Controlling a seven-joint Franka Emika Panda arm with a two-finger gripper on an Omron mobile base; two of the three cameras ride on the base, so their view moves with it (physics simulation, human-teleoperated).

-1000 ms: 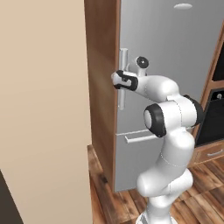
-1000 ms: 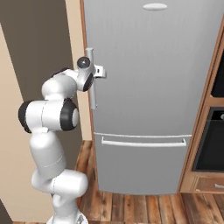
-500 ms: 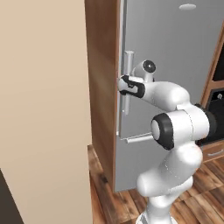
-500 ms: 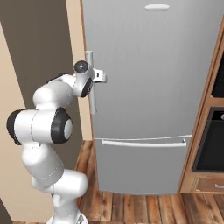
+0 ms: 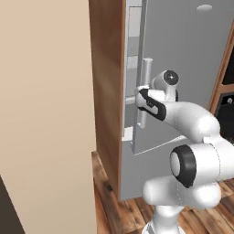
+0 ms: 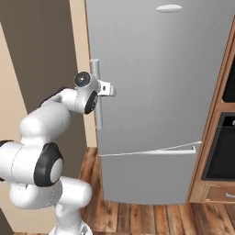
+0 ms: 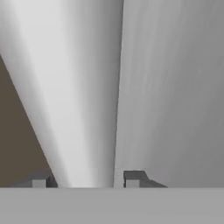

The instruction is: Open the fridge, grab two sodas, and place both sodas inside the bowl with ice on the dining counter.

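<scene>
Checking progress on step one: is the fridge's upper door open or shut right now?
Partly open. In the left base view the fridge door stands swung out, with a gap showing inner shelves; the gripper is at the bar handle.

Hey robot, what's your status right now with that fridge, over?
Gripper around fridge handle, jaws either side of the bar. Fridge door cracked open, shelves showing at the gap. Nothing in the way.

The tall grey-silver fridge [image 6: 160, 92] stands between a brown wooden side panel [image 5: 107, 91] on its left and wooden cabinetry [image 6: 225, 137] on its right (its door apparently ajar), with a plank floor [image 6: 137, 215] in front.
</scene>
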